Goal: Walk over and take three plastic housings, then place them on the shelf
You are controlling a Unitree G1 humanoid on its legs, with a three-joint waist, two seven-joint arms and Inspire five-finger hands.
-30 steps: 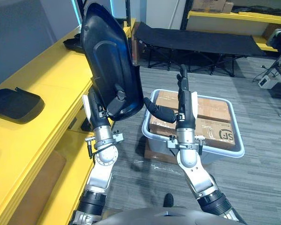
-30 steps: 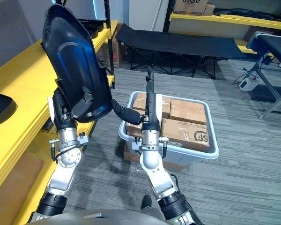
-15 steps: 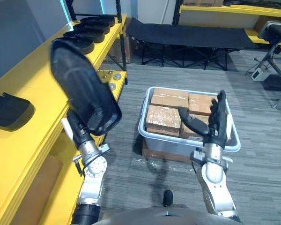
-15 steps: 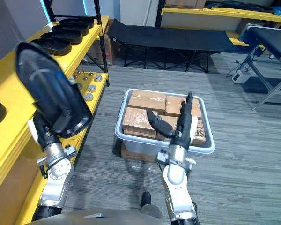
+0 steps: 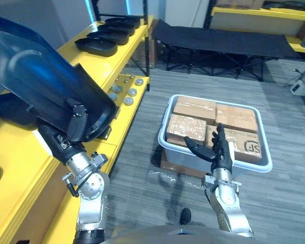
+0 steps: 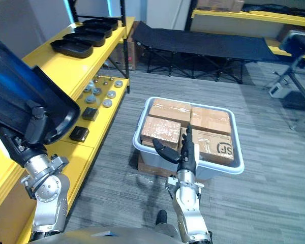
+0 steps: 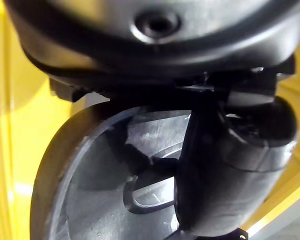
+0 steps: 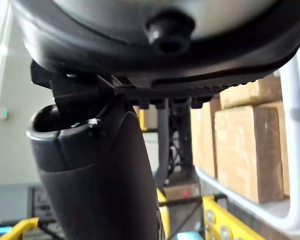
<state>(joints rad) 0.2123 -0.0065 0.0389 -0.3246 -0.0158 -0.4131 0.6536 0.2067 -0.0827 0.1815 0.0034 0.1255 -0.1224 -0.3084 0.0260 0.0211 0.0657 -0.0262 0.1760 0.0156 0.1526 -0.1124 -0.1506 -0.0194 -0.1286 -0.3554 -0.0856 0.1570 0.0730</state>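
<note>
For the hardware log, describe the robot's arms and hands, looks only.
The left arm and right arm are silver-grey metal with rounded joints and small brackets at the wrists. The left hand and right hand are dark, with slim fingers and a thick thumb.

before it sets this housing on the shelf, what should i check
1. Grip: left robot hand curled on the plastic housing, thumb on its inside: ok.
2. Free hand: right robot hand open and empty, by the grey bin: ok.
3. Bare yellow shelf beneath the housing: not ok, another housing there.
4. Clearance from another housing lying close behind: not ok.
5. Far row of housings well apart: not ok.
</note>
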